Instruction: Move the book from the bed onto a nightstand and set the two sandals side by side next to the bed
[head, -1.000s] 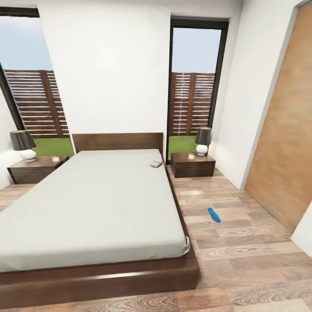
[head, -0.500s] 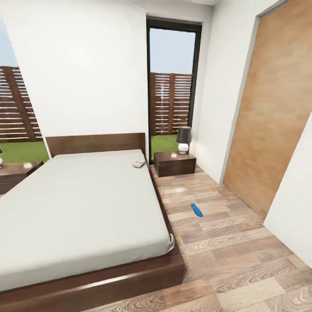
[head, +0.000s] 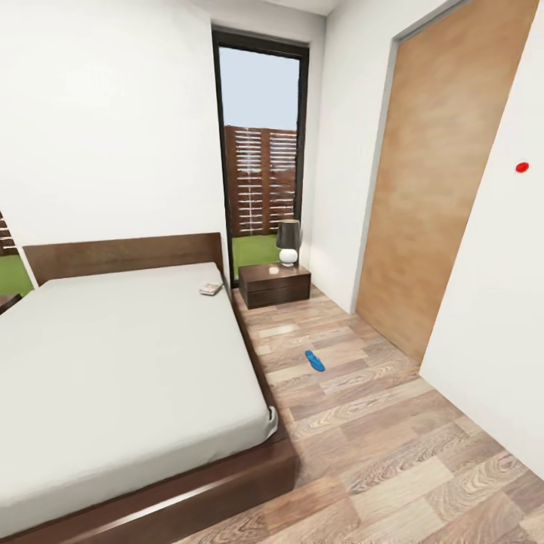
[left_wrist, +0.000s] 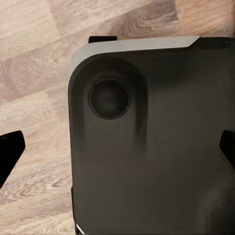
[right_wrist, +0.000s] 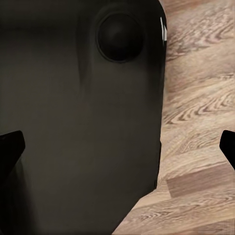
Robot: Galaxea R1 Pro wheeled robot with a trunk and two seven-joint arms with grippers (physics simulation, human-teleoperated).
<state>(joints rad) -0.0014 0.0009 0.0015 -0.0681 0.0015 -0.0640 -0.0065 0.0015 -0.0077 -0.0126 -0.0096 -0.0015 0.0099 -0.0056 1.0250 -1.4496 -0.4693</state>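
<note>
The small pale paperback book (head: 211, 289) lies at the low grey-mattressed bed's (head: 121, 363) 1 o'clock corner; one bright blue flat sandal (head: 314, 360) sits on the wood-plank floor (head: 378, 446), well apart. Left gripper (left_wrist: 117, 149) and right gripper (right_wrist: 117, 147) are spread wide and empty, far from both.

The bed (head: 128, 363) sits at ten o'clock, the book (head: 211, 289) on its far right corner. The nightstand (head: 273, 284) stands at twelve, a sandal (head: 314, 360) on the floor (head: 393, 453) at one.
</note>
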